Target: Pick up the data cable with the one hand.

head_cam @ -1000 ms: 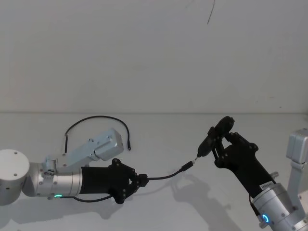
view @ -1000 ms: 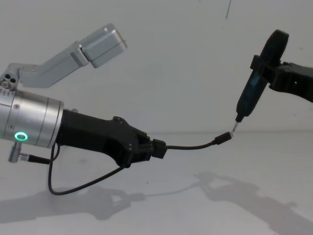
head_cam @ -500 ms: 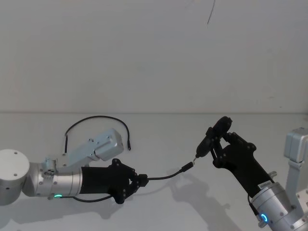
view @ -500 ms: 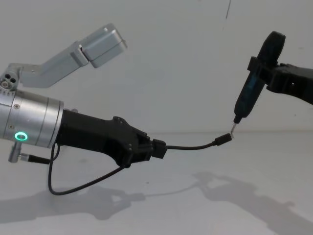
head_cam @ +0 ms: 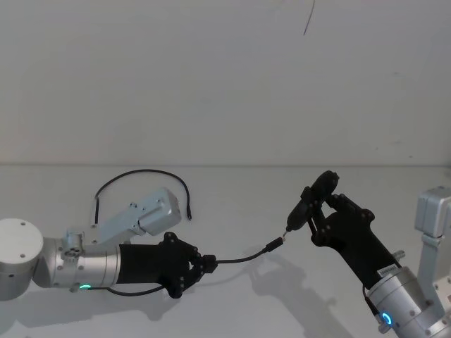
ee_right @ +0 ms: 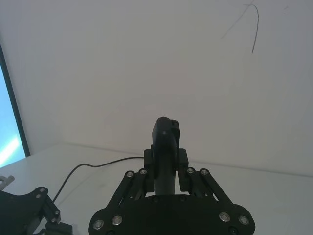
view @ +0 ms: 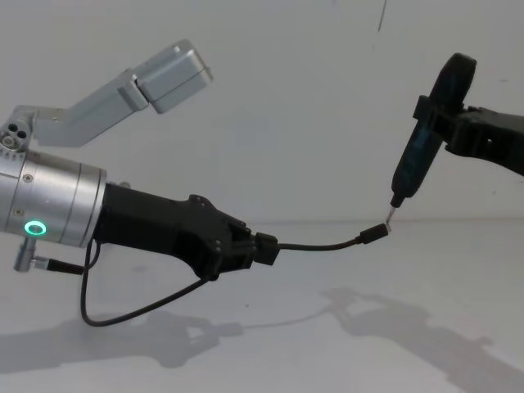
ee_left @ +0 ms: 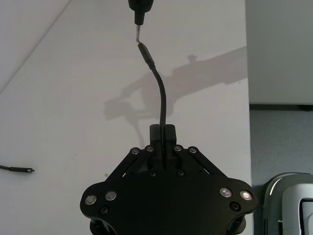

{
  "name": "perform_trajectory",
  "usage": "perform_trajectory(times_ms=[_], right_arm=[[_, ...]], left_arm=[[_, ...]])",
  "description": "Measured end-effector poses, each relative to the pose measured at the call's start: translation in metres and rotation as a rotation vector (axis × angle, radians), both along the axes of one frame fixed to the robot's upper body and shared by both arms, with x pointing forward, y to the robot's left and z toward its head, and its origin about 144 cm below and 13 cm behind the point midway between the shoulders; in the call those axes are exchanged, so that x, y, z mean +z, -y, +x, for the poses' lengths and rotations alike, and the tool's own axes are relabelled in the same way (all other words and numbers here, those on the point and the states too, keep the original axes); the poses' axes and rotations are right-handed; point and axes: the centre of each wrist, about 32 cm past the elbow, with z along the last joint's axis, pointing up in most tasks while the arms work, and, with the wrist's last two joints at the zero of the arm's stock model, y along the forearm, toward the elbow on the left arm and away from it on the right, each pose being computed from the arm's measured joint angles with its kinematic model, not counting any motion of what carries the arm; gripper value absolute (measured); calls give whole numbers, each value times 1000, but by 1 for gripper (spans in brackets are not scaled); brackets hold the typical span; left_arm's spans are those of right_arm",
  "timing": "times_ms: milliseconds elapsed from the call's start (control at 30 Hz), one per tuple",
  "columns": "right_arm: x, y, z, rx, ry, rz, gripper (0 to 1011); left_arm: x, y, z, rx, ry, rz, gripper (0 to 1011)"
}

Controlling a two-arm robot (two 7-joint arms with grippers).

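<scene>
- While its green ring light glows, the left gripper (view: pixel 260 248) is clamped on the data cable (view: pixel 315 245), holding it lifted above the white table (view: pixel 393 344).
- From the closed jaws the cable's short end arcs out to a plug (view: pixel 373 233) that meets the tip of a pen-shaped tool (view: pixel 412 168).
- The right gripper (head_cam: pixel 315 210) grips that tool.
- The left gripper's own wire hangs in a loop beneath the left wrist.
</scene>
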Motion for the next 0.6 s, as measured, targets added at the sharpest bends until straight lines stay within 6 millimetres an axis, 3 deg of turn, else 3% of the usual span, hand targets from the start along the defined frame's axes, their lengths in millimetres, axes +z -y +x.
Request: perform_trajectory(times_ms=[600], right_arm=[[0, 0, 0, 2, 0, -3, 263]], left_arm=[[0, 0, 0, 0, 0, 0, 49]])
